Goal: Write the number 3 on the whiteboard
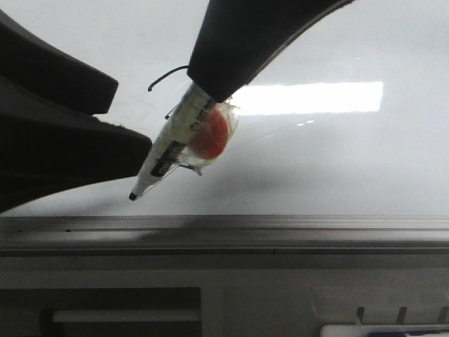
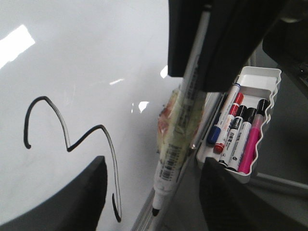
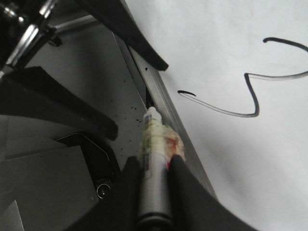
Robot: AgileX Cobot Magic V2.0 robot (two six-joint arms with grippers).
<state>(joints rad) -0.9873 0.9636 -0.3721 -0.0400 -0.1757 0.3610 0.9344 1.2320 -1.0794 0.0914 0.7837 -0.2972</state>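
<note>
Right pincer (image 3: 155, 166) grasps my marker (image 1: 179, 137); left pincer's open. 3 (image 2: 72, 139) looks finished beside the tip, so close the left pincer on the marker.

One whiteboard (image 1: 337, 161) carries one drawn number 3 (image 2: 72, 139). One marker pen (image 1: 172, 144) sits clamped in the right gripper (image 3: 154, 166), with one red lump (image 1: 209, 133) taped to its barrel. One white holder (image 2: 257, 84), just beside that gripper, contains five spare markers (image 2: 238, 132): one blue-capped, one red-capped, two black-capped, one pink.
</note>
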